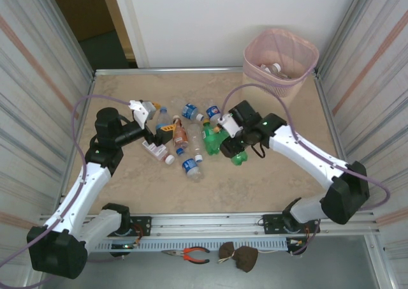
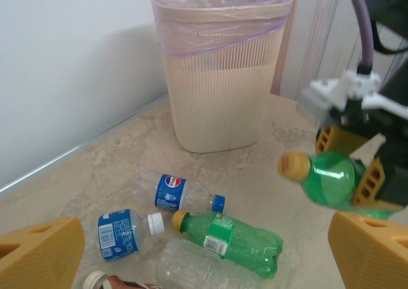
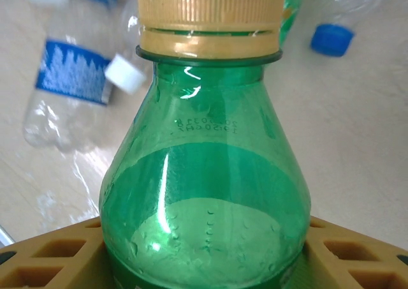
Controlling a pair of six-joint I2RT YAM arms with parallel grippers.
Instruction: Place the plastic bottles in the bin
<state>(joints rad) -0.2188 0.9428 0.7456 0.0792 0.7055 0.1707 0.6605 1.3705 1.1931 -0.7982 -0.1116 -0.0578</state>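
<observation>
Your right end effector grips the green bottle near its tapered shoulder; a hasty swing to the one-o'clock bin may shed it.

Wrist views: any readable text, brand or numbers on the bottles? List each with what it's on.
Nothing reads cleanly.
Held green bottle: two-line code on the shoulder, too faint to read.
Clear bottle with blue cap: round red-white-blue emblem on blue label, no legible letters.
White-capped bottle: white print on blue label, blurred.
Lying green bottle: label too small.
</observation>
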